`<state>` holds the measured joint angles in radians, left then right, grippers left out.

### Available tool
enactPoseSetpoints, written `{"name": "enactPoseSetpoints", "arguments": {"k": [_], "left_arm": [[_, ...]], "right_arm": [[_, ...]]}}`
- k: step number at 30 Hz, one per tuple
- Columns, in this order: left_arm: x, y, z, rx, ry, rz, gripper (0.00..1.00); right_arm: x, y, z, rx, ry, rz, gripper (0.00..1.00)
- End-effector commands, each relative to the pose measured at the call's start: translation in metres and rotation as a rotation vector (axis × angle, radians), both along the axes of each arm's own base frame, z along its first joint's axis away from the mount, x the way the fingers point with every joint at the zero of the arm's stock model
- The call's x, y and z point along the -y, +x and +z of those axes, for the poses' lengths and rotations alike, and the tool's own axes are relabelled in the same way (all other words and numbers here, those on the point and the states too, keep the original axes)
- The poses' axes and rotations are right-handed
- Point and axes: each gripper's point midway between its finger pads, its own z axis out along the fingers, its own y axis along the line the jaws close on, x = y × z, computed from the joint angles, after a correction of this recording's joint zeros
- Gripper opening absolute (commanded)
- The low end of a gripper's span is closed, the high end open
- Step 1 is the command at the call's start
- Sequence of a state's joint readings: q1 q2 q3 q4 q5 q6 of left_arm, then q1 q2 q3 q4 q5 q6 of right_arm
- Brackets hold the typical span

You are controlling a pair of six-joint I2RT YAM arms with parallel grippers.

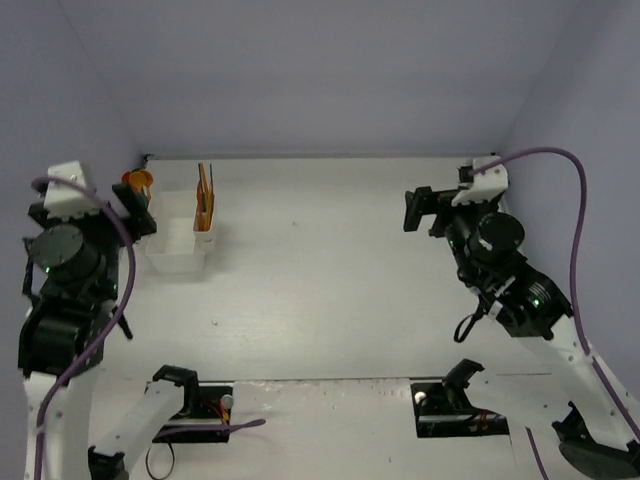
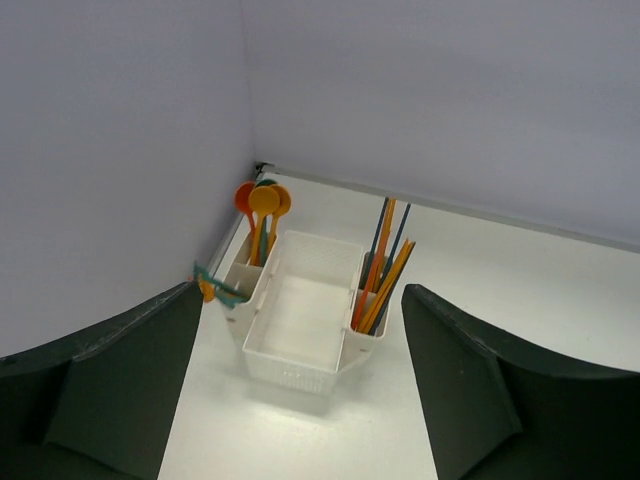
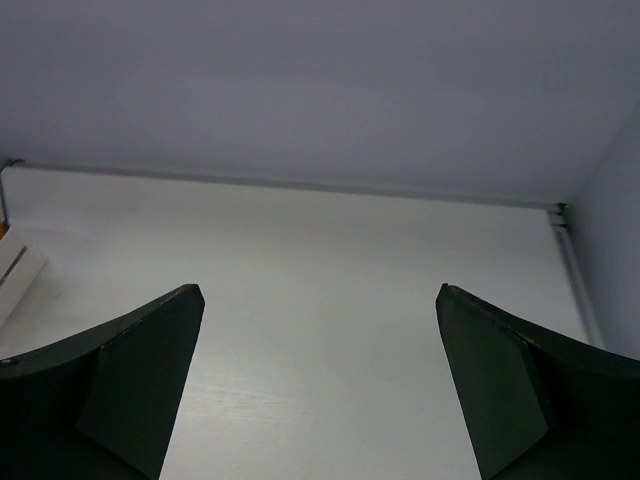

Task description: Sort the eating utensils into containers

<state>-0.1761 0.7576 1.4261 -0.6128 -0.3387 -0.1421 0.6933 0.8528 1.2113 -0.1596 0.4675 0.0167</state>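
Observation:
The containers (image 2: 300, 330) are white bins joined in a row in the far left corner of the table, also visible from the top view as containers (image 1: 178, 245). Orange and yellow spoons (image 2: 262, 205) stand in the left bin. Orange, yellow and blue sticks (image 2: 385, 265) stand in the right bin, seen from above as sticks (image 1: 204, 200). The wide middle bin holds nothing. A teal and orange utensil (image 2: 215, 287) pokes out at the left bin's near side. My left gripper (image 2: 302, 288) hangs open high above the table, holding nothing. My right gripper (image 3: 320, 288) is open over bare table at the right.
Walls close the table at the back (image 1: 320, 80), left and right. A corner of the white bins (image 3: 15, 270) shows at the left edge of the right wrist view. Purple cables (image 1: 575, 230) loop along both arms.

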Motion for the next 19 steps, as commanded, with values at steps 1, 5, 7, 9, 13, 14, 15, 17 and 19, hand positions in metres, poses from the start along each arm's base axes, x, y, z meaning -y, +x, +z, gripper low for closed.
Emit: {"name": "enactPoseSetpoints", "arguments": {"k": [1, 5, 7, 9, 13, 14, 15, 17, 19], "left_arm": [[-0.020, -0.046, -0.009, -0.013, 0.023, 0.070, 0.84], [-0.029, -0.067, -0.036, -0.099, 0.047, 0.097, 0.86], [-0.031, -0.075, -0.044, -0.122, 0.055, 0.103, 0.87], [-0.034, -0.080, -0.051, -0.140, 0.062, 0.112, 0.87], [-0.035, -0.085, -0.059, -0.158, 0.054, 0.118, 0.87], [-0.035, -0.086, -0.060, -0.153, 0.049, 0.122, 0.87], [-0.036, -0.087, -0.060, -0.149, 0.043, 0.126, 0.87], [-0.036, -0.086, -0.061, -0.147, 0.037, 0.129, 0.87], [-0.034, -0.086, -0.061, -0.147, 0.026, 0.122, 0.87]], "right_arm": [[0.062, -0.013, 0.034, 0.093, -0.008, -0.268, 1.00], [0.073, -0.018, 0.034, 0.096, -0.050, -0.304, 1.00], [0.074, -0.019, 0.032, 0.096, -0.046, -0.305, 1.00], [0.072, -0.018, 0.030, 0.093, -0.043, -0.297, 1.00], [0.066, -0.015, 0.026, 0.085, -0.037, -0.278, 1.00], [0.064, -0.014, 0.026, 0.084, -0.036, -0.269, 1.00], [0.061, -0.013, 0.025, 0.083, -0.034, -0.260, 1.00], [0.058, -0.011, 0.026, 0.084, -0.030, -0.244, 1.00], [0.055, -0.011, 0.028, 0.089, -0.026, -0.229, 1.00]]}}
